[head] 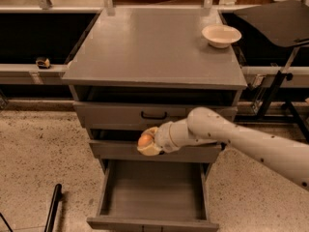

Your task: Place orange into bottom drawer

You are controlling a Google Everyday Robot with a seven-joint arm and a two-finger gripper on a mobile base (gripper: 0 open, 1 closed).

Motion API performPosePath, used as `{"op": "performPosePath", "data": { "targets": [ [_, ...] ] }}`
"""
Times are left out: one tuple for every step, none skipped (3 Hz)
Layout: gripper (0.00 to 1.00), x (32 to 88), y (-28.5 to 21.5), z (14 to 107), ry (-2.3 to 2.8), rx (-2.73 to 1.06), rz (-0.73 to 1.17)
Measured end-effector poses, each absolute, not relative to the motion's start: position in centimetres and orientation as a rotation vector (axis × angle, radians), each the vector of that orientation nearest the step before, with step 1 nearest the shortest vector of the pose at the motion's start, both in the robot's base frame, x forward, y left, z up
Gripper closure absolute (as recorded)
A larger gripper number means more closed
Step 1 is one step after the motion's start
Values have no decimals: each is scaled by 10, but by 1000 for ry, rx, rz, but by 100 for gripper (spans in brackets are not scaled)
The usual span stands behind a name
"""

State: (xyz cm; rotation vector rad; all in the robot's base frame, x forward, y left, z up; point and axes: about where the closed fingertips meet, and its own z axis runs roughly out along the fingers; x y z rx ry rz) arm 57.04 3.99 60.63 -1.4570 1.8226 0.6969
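Speckled stone floor (38, 158), with a grey three-drawer bench (154, 47) standing against a dark recessed wall. The orange (145, 140) is off every surface, gripped in the tool (148, 145), whose fingers are closed around it so that only its upper face shows. It hangs in front of the middle drawer (120, 151) front, above the rear part of the bottom drawer (154, 190) and not inside it. The bottom drawer is pulled well out; only its flat grey floor and low walls show within. The white arm (241, 139) reaches in from the right. The top drawer (111, 114), with a black handle, sits above the tool. A cream bowl (221, 35) stands upright on the bench top near the right rear corner, well apart from the orange. A black rod (53, 207) lies on the floor at lower left.
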Motion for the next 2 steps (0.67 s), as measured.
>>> {"op": "performPosePath", "data": {
  "targets": [
    [100, 580, 24, 531, 1788, -1416, 747],
    [100, 584, 12, 489, 1704, -1380, 849]
  ]
}}
